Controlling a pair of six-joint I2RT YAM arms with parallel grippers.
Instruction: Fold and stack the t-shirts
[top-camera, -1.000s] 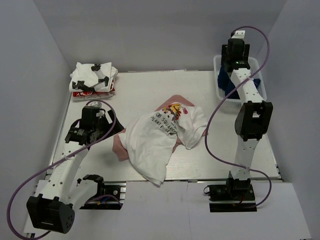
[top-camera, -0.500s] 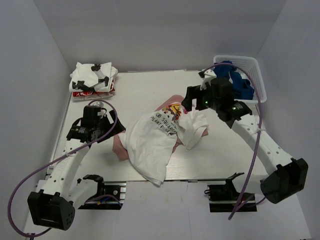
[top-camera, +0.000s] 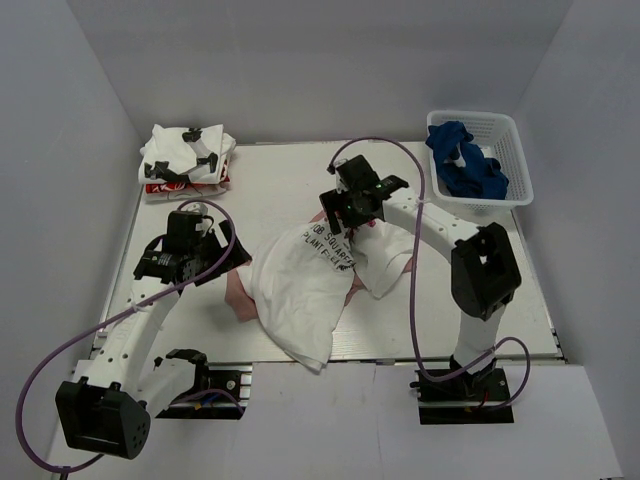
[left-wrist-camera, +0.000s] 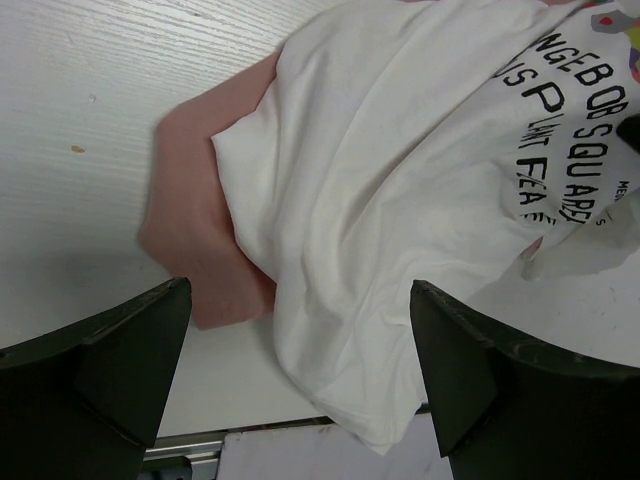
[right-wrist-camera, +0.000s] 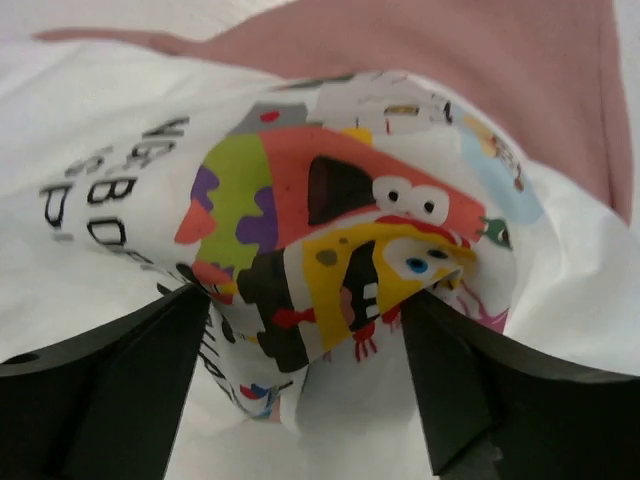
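Observation:
A crumpled white t-shirt (top-camera: 305, 285) with black lettering and a cartoon print lies mid-table on top of a dusty-pink t-shirt (top-camera: 238, 292). My right gripper (top-camera: 350, 212) hovers low over its far edge. In the right wrist view my right gripper (right-wrist-camera: 305, 350) is open, its fingers (right-wrist-camera: 110, 390) either side of a raised fold of the cartoon print (right-wrist-camera: 350, 240). My left gripper (top-camera: 228, 262) is open beside the pink t-shirt's left edge. The left wrist view shows my left gripper (left-wrist-camera: 300, 370) above the white t-shirt (left-wrist-camera: 400, 180) and the pink t-shirt (left-wrist-camera: 200, 230).
A stack of folded t-shirts (top-camera: 188, 158) sits at the back left corner. A white mesh basket (top-camera: 500, 125) at the back right holds a royal-blue t-shirt (top-camera: 465, 170). The white t-shirt's hem hangs over the table's near edge (top-camera: 310, 355).
My right arm has swung from the basket at the back right to the middle of the table, over the white t-shirt, and its jaws now stand wide. The left arm has barely moved.

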